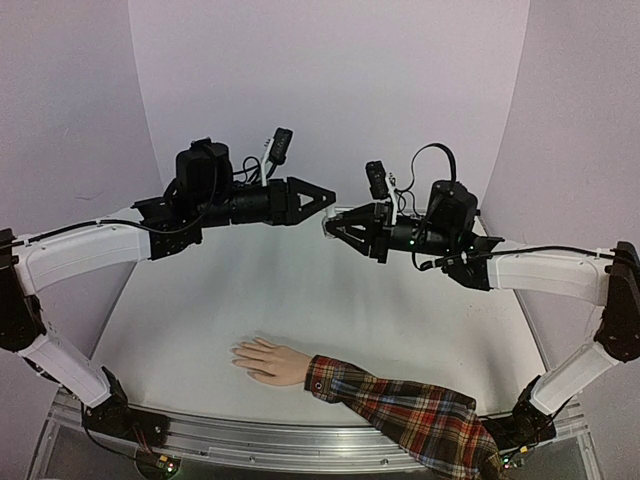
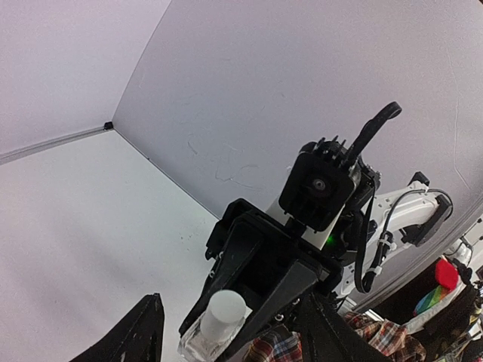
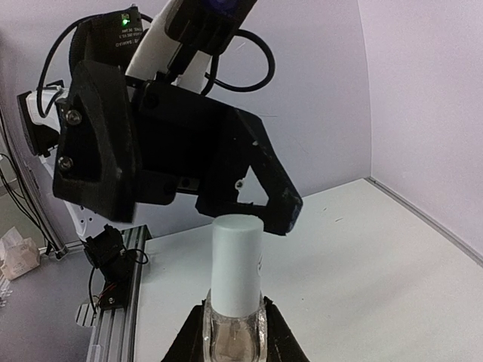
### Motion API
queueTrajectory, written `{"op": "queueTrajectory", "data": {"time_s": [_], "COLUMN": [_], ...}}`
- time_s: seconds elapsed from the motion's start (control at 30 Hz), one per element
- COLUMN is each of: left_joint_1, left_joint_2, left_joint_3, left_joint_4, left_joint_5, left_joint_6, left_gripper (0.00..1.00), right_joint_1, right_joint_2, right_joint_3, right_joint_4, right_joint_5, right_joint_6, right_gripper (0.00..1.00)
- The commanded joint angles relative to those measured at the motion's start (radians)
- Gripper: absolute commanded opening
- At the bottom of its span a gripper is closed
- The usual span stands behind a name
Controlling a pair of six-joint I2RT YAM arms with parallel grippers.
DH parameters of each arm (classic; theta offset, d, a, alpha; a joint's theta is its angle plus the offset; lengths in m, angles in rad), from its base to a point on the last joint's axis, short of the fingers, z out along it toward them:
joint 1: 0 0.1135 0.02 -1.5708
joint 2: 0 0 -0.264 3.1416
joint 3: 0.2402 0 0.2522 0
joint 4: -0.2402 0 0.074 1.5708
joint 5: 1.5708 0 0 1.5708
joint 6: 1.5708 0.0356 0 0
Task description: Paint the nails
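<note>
Preparation stage only: the right gripper (image 1: 335, 227) is clamped on a small bottle (image 3: 236, 320) held in the air with its white cap (image 3: 237, 260) on. The left gripper (image 1: 322, 205) stands with jaws apart just beside that cap, gripping nothing. The nails (image 1: 238, 353) belong to the pale hand (image 1: 268, 360) lying flat on the table (image 1: 300, 290), well below the bottle. No paint can be made out on them, so uncapping and all painting appear outstanding.

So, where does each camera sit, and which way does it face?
Top: above and behind, looking down at table, hand, left arm, right arm.
Left wrist: on left arm, facing the bottle past its open jaws.
Right wrist: on right arm, facing the left jaws over its held bottle.
Both wrist views share the bottle.
</note>
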Motion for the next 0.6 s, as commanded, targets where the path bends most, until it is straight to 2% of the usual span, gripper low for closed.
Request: {"op": "queueTrajectory", "data": {"time_s": [0.0, 0.13, 0.27, 0.43, 0.5, 0.57], "left_joint_1": [0.000, 0.001, 0.001, 0.001, -0.004, -0.023], "left_joint_2": [0.054, 0.073, 0.083, 0.091, 0.098, 0.104], "left_joint_3": [0.084, 0.101, 0.115, 0.130, 0.148, 0.168], "left_joint_4": [-0.028, -0.027, -0.032, -0.052, -0.076, -0.110], "left_joint_5": [0.081, 0.091, 0.091, 0.044, -0.005, -0.121], "left_joint_6": [0.016, 0.015, 0.016, 0.014, 0.013, 0.019], "left_gripper": [0.54, 0.37, 0.28, 0.04, 0.00, 0.00], "right_joint_1": [0.002, 0.002, 0.002, 0.003, 0.013, 0.045], "right_joint_2": [-0.006, -0.002, 0.002, 0.010, 0.008, -0.001], "right_joint_3": [0.054, 0.058, 0.054, 0.055, 0.049, 0.041], "right_joint_4": [0.060, 0.060, 0.060, 0.058, 0.043, 0.001], "right_joint_5": [-0.021, -0.019, -0.002, 0.037, 0.103, 0.288], "right_joint_6": [0.014, 0.015, 0.010, 0.001, -0.027, -0.091], "right_gripper": [0.00, 0.00, 0.00, 0.00, 0.00, 0.00]}}
